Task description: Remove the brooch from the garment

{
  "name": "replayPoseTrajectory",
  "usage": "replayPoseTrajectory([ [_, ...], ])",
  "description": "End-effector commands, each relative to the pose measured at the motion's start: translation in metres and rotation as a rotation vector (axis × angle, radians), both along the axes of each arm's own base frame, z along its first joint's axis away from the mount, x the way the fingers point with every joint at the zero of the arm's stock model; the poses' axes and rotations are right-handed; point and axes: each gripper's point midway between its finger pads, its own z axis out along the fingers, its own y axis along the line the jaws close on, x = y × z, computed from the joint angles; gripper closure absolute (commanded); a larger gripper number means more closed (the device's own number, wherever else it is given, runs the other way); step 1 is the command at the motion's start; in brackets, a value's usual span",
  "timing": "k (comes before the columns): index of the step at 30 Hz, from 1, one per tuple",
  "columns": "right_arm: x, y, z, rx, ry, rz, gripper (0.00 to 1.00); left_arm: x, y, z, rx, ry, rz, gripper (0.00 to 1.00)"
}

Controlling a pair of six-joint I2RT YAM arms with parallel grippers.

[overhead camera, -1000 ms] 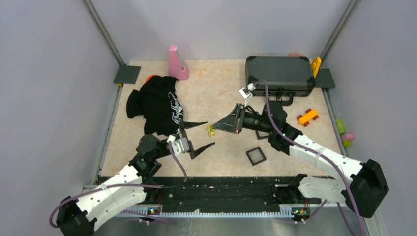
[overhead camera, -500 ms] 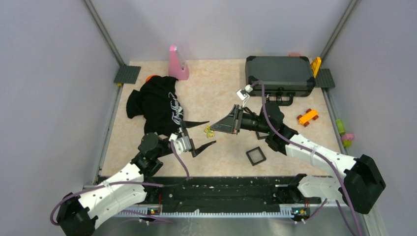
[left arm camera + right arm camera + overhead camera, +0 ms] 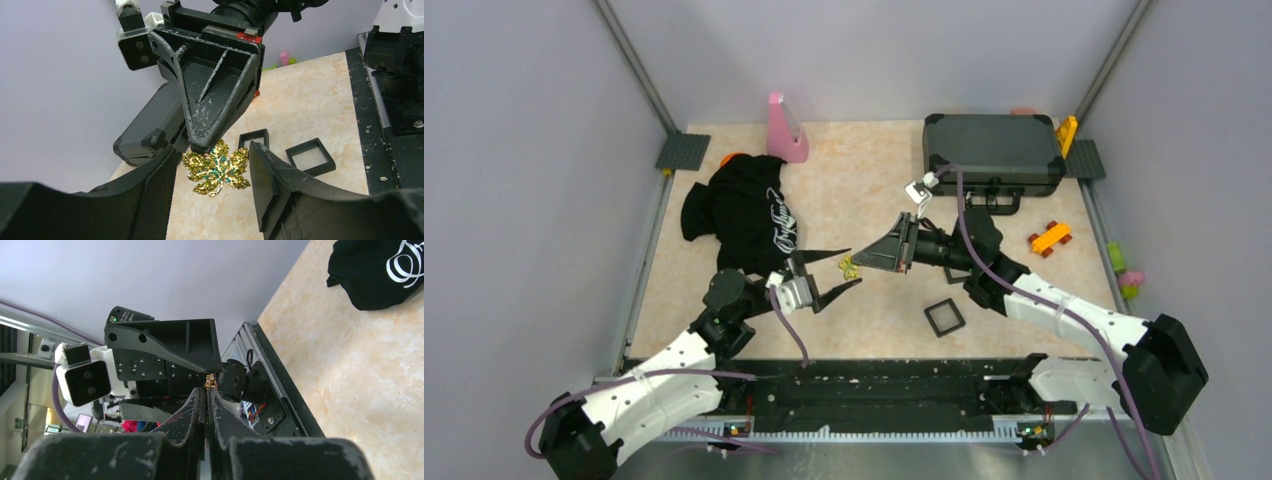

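The brooch is a gold leaf with green-blue stones. My right gripper is shut on its top edge and holds it above the table; it shows as a gold speck at the fingertips in the right wrist view. It also shows in the top view. My left gripper is open, with one finger on each side of the brooch and not touching it. The garment, a black T-shirt with white script, lies crumpled at the left, apart from the brooch; it also shows in the right wrist view.
A dark grey hard case stands at the back right. Small black square frames lie near the right arm; two show in the left wrist view. A pink wedge stands at the back. An orange toy lies at the right.
My left gripper has partly closed, with its fingers still apart around the brooch held by the right gripper. The right gripper shifted slightly left with the brooch.
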Motion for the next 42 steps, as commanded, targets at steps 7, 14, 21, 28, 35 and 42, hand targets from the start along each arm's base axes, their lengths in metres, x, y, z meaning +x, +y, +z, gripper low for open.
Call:
replayPoseTrajectory([
  [7, 0.008, -0.012, -0.002, -0.044, -0.045, -0.064, 0.49, 0.005, 0.003, 0.007, 0.001, 0.006, 0.038, 0.46],
  [14, 0.025, -0.044, -0.021, -0.158, -0.056, -0.195, 0.46, 0.018, 0.016, -0.016, -0.045, 0.12, 0.144, 0.47],
  [21, 0.044, -0.103, -0.116, -0.639, 0.017, -0.421, 0.31, 0.052, 0.04, -0.058, -0.148, 0.553, 0.403, 0.2],
  [28, 0.072, -0.174, -0.136, -0.932, -0.039, -0.675, 0.01, 0.075, 0.077, -0.111, -0.289, 0.923, 0.718, 0.01],
  [35, 0.092, -0.221, -0.158, -1.065, 0.034, -0.742, 0.01, 0.068, 0.074, -0.158, -0.085, 1.051, 0.786, 0.01],
  [42, 0.113, -0.233, -0.181, -0.915, 0.071, -0.758, 0.01, 0.063, 0.082, -0.195, 0.16, 1.199, 0.951, 0.02],
])
